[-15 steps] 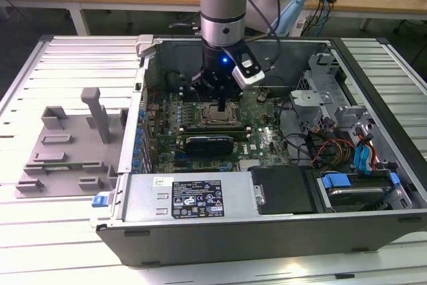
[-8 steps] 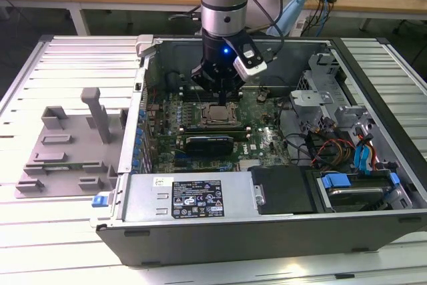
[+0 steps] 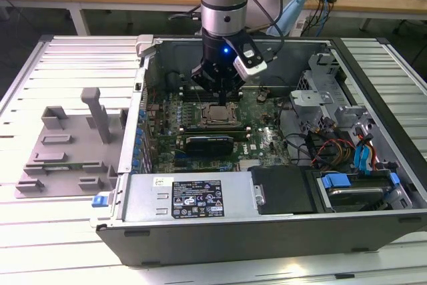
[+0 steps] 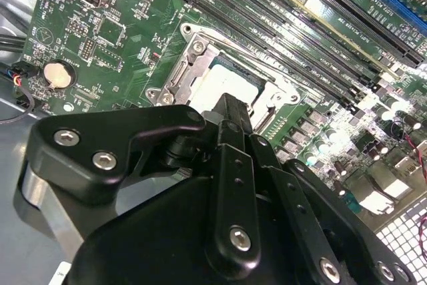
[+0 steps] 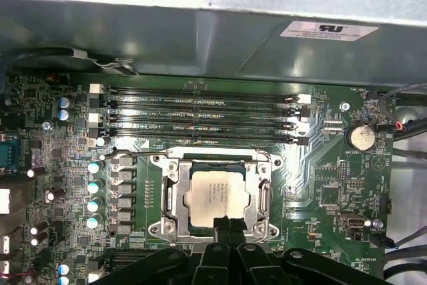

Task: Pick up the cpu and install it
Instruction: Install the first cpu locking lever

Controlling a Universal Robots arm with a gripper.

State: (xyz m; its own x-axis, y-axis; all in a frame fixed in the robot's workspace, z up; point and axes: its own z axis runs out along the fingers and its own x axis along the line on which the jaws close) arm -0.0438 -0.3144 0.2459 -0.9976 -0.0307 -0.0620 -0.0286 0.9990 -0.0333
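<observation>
The cpu, a small square chip with a silvery top, lies flat inside the silvery metal socket frame on the green motherboard. It also shows in the exterior view as the pale cpu in the middle of the open computer case. My gripper hangs just above the chip's edge, its black fingers pressed together with nothing between them. In the second wrist view the gripper covers part of the cpu.
Memory slots run beside the socket. A black card sits on the near side of it. Cables and drive cages fill the case at the exterior view's right. A grey plastic tray with raised blocks lies outside the case, at the exterior view's left.
</observation>
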